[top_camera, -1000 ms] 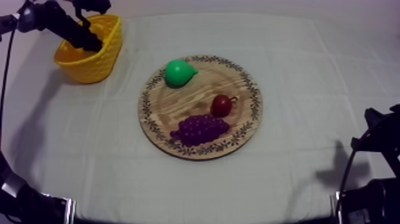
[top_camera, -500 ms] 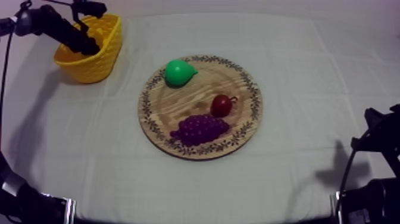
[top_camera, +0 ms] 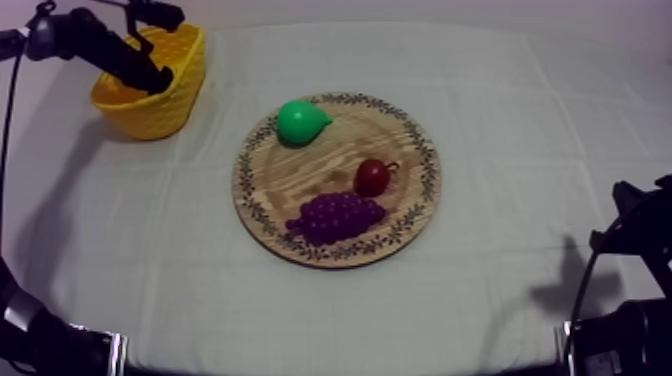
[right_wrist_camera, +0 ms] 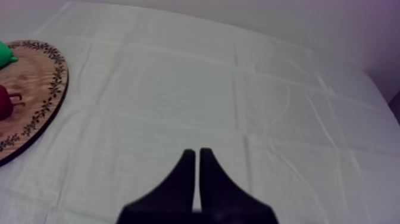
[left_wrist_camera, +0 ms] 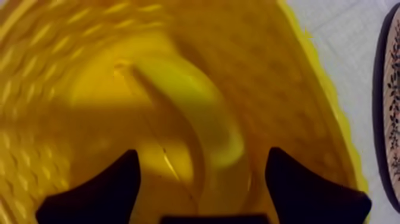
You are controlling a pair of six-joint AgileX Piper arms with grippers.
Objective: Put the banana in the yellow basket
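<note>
The table (top_camera: 500, 120) lies under a grey-white cloth (top_camera: 520, 250) creased in faint squares. At the table's far left corner stands the yellow basket (top_camera: 160, 105). The left arm (top_camera: 100, 45) comes in over that corner, so that the left claw (left_wrist_camera: 201, 156) reaches down inside the basket. In the left wrist view its two black fingers (left_wrist_camera: 101, 190) stand wide apart with nothing gripped between them, so the claw is open. Beneath it the banana (left_wrist_camera: 190, 107) lies curved on the basket's floor, within the woven walls, held by neither finger.

The round wooden board (top_camera: 300, 180) sits at the middle of the table, well apart from the basket. The green pear (top_camera: 300, 122) lies at the board's far left, against the patterned rim. The small red fruit (top_camera: 372, 177) is to the right of the board's middle. The bunch of grapes (top_camera: 335, 217) lies on the near side, just beside the red fruit.

The right claw (right_wrist_camera: 197, 156) sits low by the table's right edge, over bare cloth. Its fingers are pressed together into a narrow wedge, closed on nothing, and the board's rim is well off to one side.
</note>
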